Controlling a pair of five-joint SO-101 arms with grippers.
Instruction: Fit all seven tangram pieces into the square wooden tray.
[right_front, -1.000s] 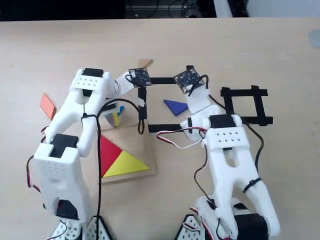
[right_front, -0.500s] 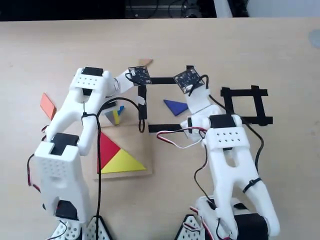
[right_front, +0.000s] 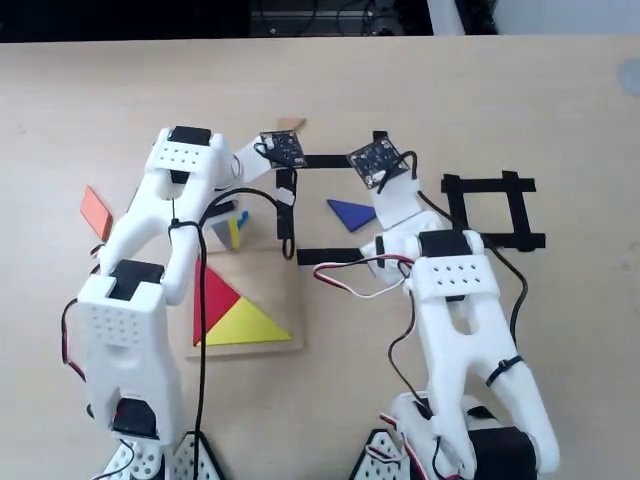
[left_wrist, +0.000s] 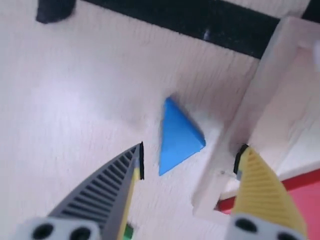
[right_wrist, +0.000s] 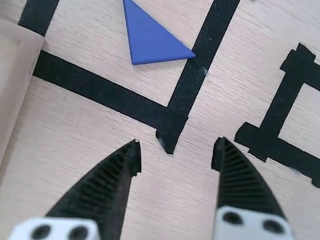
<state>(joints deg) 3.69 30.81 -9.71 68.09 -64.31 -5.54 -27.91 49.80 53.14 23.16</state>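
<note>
Tray (right_front: 286, 295) partly under left arm (right_front: 125, 335)

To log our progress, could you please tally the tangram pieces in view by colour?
Red piece: 1
Yellow piece: 1
Dark blue piece: 1
Light blue piece: 1
Orange piece: 1
Tan piece: 1
Green piece: 1
Total: 7 pieces in view

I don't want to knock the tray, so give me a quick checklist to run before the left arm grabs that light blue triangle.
1. Left jaws open: ok.
2. Light blue triangle between them: ok.
3. Tray wall outside the jaws: not ok, it also sits between them.
4. Triangle flat on the table: cannot tell.
5. Right jaws open, clear of the wall: ok.
</note>
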